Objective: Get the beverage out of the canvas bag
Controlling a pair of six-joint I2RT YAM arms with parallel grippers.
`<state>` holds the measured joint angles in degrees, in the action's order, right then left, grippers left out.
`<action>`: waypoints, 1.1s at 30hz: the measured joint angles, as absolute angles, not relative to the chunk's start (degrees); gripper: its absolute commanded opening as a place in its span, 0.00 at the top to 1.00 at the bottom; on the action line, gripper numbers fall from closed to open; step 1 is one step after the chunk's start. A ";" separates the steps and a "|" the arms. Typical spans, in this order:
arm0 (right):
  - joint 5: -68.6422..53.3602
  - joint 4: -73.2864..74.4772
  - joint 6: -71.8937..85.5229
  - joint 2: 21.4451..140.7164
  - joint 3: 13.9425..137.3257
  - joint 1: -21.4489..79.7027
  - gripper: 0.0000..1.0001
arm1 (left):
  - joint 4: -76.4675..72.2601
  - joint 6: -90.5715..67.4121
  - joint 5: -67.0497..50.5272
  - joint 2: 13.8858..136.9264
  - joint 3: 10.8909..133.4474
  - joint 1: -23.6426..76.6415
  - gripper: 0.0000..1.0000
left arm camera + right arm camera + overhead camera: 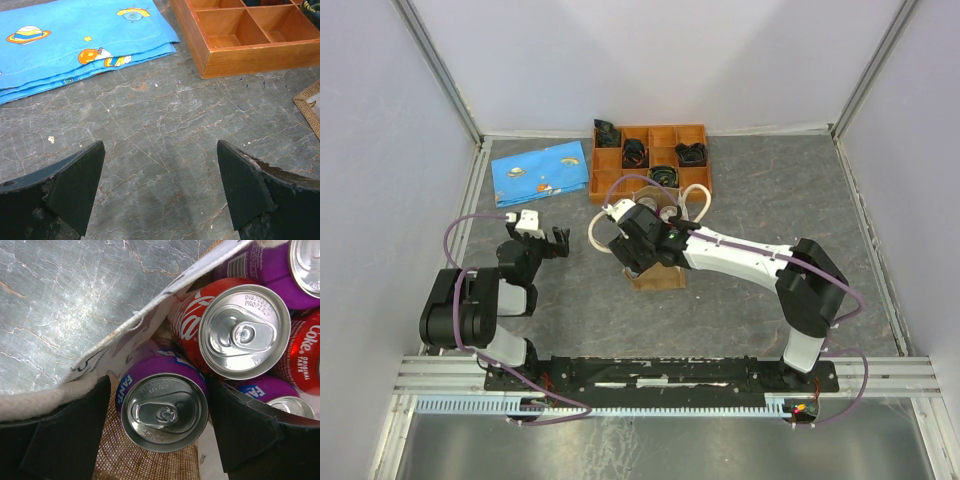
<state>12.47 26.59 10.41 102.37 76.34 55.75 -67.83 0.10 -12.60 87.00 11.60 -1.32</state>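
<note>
The tan canvas bag point(658, 276) stands upright mid-table with cream rope handles. My right gripper point(638, 250) reaches down into its mouth. In the right wrist view the bag's pale wall point(150, 315) and a rope handle point(40, 396) run along the left. Inside stand several cans. A purple Fanta can point(164, 412) sits between the fingers of my right gripper point(160, 382), which is open, with a gap showing on the left side. A red Coca-Cola can point(244, 330) stands just beyond it. My left gripper point(558, 243) point(160, 145) hangs open over bare table, left of the bag.
An orange wooden compartment tray point(603, 190) point(250, 55) with black items lies behind the bag. A blue space-print cloth point(540, 172) point(75, 45) lies folded at the back left. Enclosure walls close in the table on three sides.
</note>
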 measured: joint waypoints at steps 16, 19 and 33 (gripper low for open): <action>12.47 27.18 10.85 103.22 76.16 55.27 0.77 | -67.83 0.10 -12.60 87.00 11.60 -1.34 0.01; 12.47 27.64 10.85 103.42 76.53 55.27 1.00 | -67.83 0.10 -12.60 87.00 11.60 -1.34 0.01; 12.93 28.38 8.23 100.22 75.11 55.35 1.00 | -67.83 0.10 -12.60 87.00 11.60 -1.32 0.01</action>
<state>12.93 28.38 8.23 100.22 75.11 55.35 -67.83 0.10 -12.60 87.00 11.60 -1.32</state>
